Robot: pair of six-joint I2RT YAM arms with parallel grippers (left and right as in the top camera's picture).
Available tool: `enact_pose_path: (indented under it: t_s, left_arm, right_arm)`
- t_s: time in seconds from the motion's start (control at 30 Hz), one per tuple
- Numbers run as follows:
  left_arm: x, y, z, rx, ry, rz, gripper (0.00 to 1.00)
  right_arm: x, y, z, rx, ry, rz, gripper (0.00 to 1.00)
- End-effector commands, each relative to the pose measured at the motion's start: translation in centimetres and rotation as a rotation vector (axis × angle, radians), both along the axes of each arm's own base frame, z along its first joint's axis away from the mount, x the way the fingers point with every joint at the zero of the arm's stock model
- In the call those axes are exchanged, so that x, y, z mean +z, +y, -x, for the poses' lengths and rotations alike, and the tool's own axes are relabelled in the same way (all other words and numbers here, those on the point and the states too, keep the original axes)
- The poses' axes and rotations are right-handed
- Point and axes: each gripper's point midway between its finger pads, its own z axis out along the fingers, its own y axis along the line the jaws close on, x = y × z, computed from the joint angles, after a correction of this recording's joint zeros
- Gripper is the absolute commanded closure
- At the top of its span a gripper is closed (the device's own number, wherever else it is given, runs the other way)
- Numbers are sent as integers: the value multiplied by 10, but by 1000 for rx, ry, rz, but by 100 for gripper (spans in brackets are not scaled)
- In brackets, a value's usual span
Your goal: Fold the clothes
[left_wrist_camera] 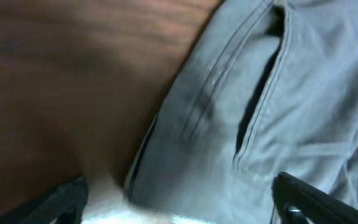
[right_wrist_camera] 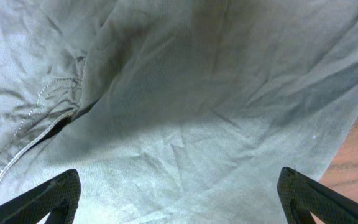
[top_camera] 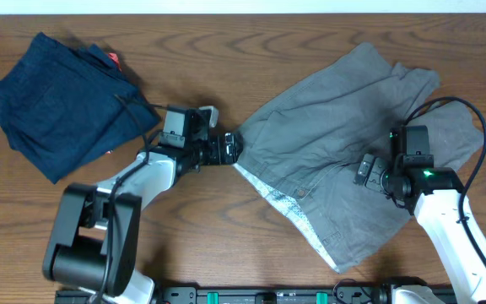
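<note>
Black fingertips (left_wrist_camera: 300, 193) frame the bottom corners of each wrist view, set wide apart: the left jaws and the right jaws both stand open, holding nothing. Below them the wooden counter (top_camera: 226, 51) carries the clothes (top_camera: 344, 118), grey-taupe shorts spread wrinkled on its right half, with pale lining turned out along the lower-left edge. A folded navy garment (top_camera: 57, 101) with a red tag (top_camera: 113, 59) lies far left, well apart. The left jaws sit at the shorts' left corner beside a pocket slit (left_wrist_camera: 260, 93). The right jaws hover over the fabric's right part.
</note>
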Motion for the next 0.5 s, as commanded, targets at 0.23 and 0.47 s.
enact_pose_path:
  t_s: [0.23,0.47]
  left_arm:
    - [-13,-19,1,-51,-6,2,94]
    - [63,20,-91,120,-273,-17,94]
  right_arm:
    - [8,-3,-3,-21,-21,5,1]
    - [8,-3,-5,-21,-26,4,1]
